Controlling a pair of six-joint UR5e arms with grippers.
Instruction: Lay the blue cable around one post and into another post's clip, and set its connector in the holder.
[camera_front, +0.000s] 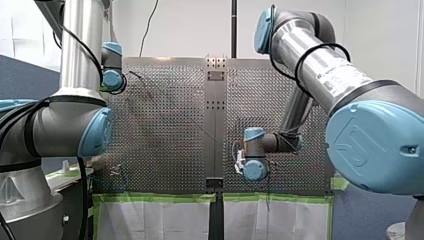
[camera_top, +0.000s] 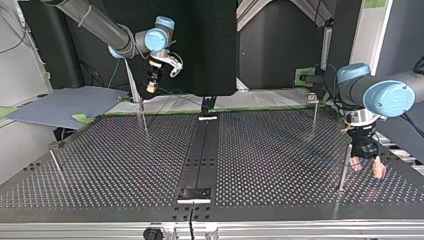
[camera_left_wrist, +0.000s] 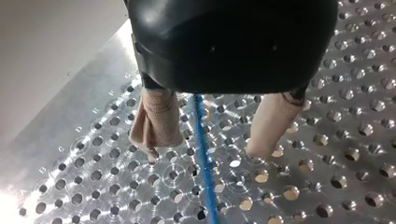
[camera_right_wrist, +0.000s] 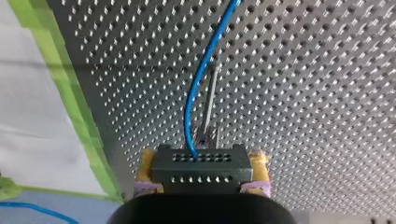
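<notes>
Where the right wrist view looks along my right gripper (camera_right_wrist: 201, 162), its yellow pads (camera_right_wrist: 145, 165) are closed on the black connector (camera_right_wrist: 201, 164), one pad against each end of it. The blue cable (camera_right_wrist: 192, 102) leaves the connector's upper face and runs ahead over the perforated table (camera_right_wrist: 308, 93). It passes just beside a thin metal post (camera_right_wrist: 211, 98) that stands ahead of the gripper. The table's green-taped edge (camera_right_wrist: 70, 93) runs alongside the gripper.

In the top view, my right gripper hangs above this taped edge, at the view's left of the centre strip (camera_top: 200, 150), clear of the surface.

My left gripper (camera_left_wrist: 205, 153) is low over the table. Its two beige pads (camera_left_wrist: 156, 123) are spread apart and grip nothing. The blue cable runs between them over the perforated surface, with a gap to each pad. In the top view, this gripper stands near the table's edge at the view's right, towards the corner nearest that camera. A second post (camera_top: 342, 175) stands just beside it. Whether the cable touches that post cannot be told.
</notes>
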